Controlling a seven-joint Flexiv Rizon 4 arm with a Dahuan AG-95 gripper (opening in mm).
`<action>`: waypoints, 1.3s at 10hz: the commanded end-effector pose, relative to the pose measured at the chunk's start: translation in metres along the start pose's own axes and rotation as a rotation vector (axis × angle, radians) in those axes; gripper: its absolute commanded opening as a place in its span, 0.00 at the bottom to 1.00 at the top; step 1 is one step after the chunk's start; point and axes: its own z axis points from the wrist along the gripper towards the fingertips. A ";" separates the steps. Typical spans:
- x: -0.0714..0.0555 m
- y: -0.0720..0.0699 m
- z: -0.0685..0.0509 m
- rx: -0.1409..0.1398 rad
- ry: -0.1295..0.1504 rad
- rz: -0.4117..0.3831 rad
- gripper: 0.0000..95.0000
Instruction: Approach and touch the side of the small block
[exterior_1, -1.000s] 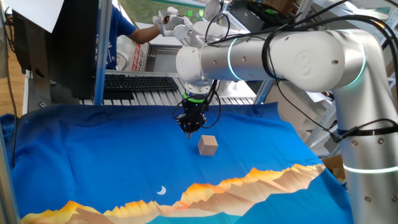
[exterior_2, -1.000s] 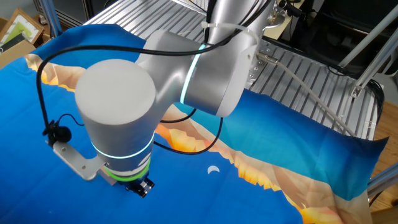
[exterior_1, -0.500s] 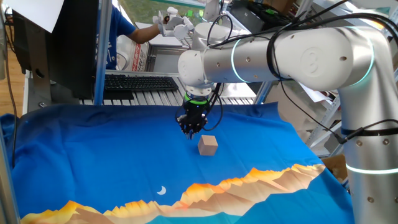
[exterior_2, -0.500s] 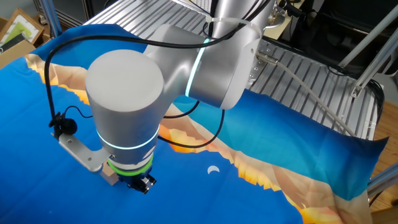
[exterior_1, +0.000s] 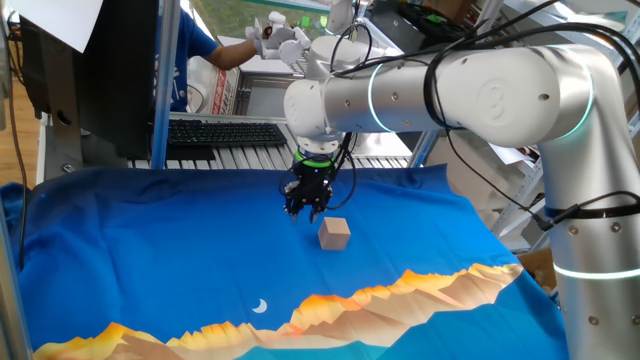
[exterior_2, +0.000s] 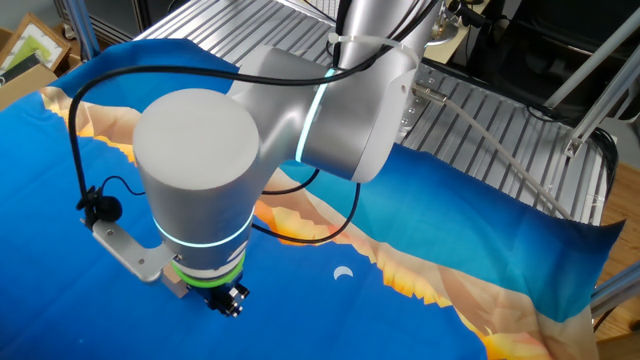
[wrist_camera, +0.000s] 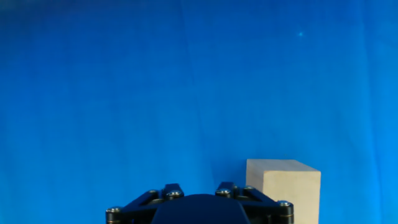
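**Gripper hovering just beside the block**

We see the small block (exterior_1: 335, 233) sitting on the blue cloth (exterior_1: 150, 250) a little right of centre in one fixed view, and at the lower right of the hand view (wrist_camera: 283, 189). Our gripper (exterior_1: 306, 208) hangs just up and left of it, apart from its side. We cannot tell whether the fingers are spread or pressed together. In the other fixed view the arm (exterior_2: 200, 190) hides the block. A keyboard (exterior_1: 225, 132) lies beyond the cloth.
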 end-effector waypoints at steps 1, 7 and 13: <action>-0.001 -0.001 0.002 0.006 -0.005 -0.002 0.60; -0.001 -0.001 0.004 0.003 -0.012 -0.003 0.60; -0.001 -0.001 0.004 0.003 -0.012 -0.003 0.60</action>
